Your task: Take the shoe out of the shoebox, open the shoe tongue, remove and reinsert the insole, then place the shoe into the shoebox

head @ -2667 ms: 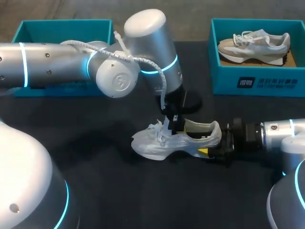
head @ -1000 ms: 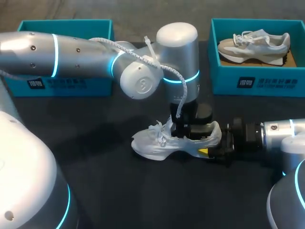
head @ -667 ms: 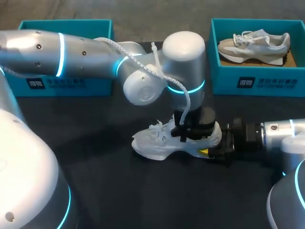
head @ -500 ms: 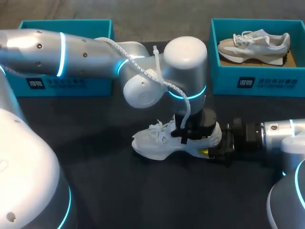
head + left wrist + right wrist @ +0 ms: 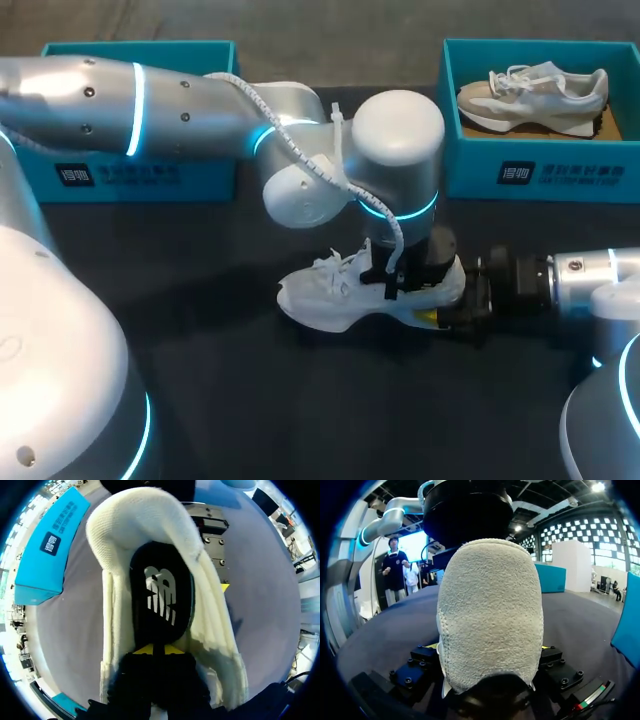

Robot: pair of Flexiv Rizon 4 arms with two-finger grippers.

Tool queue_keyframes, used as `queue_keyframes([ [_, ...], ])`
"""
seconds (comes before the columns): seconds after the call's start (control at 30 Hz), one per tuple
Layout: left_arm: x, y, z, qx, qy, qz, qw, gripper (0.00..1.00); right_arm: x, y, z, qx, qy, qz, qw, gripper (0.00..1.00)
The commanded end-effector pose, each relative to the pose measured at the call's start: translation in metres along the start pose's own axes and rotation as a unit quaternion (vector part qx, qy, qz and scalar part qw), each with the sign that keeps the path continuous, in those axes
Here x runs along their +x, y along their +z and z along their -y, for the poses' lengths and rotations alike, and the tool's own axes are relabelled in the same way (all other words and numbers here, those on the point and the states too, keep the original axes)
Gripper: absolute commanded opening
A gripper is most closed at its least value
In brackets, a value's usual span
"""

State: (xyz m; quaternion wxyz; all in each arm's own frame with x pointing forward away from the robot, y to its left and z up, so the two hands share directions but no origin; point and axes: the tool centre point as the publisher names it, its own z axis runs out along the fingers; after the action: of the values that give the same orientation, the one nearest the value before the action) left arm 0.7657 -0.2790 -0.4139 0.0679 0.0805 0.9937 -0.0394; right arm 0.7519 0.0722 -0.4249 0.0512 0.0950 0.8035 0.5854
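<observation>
Change: left gripper [image 5: 152, 650] has moved right and sunk into the shoe [image 5: 330, 300].
Left gripper: tips nearly together on the black insole [image 5: 161, 595], seemingly pinching it.
Right gripper [image 5: 490, 647]: clamped on the shoe's heel from both sides.
Shoe: upright on the table [image 5: 200, 400], mid-table.

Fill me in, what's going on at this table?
The right hand grips the white shoe by its heel on the table. The left hand is down in the shoe's opening, at the black insole, which is not yet out. A second shoe lies in the right shoebox.
</observation>
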Motion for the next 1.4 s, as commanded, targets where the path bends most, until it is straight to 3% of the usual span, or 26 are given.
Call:
queue_keyframes([
  [0.03,-0.02,0.026,-0.002,0.002,-0.004,0.001,1.0,0.0,0.006,0.002,-0.001,0.001,0.0,-0.001,1.0,0.0],
  [0.27,-0.023,0.009,-0.01,0.049,-0.022,-0.04,0.998,0.0,0.006,0.002,-0.001,0.001,0.0,-0.001,1.0,0.0],
  [0.6,-0.006,-0.028,-0.012,0.149,-0.011,-0.127,0.981,0.0,0.006,0.002,-0.001,0.001,0.0,-0.001,1.0,0.0],
  [0.97,0.003,-0.058,-0.01,0.212,-0.001,-0.164,0.963,0.0,0.006,0.002,-0.001,0.001,0.0,-0.001,1.0,0.0],
  [1.3,-0.003,-0.074,-0.012,0.272,0.0,-0.21,0.939,0.0,0.006,0.002,-0.001,0.001,0.0,-0.001,1.0,0.0],
  [1.4,-0.002,-0.077,-0.011,0.274,0.003,-0.207,0.939,0.0,0.006,0.002,-0.001,0.001,0.0,-0.001,1.0,0.0],
])
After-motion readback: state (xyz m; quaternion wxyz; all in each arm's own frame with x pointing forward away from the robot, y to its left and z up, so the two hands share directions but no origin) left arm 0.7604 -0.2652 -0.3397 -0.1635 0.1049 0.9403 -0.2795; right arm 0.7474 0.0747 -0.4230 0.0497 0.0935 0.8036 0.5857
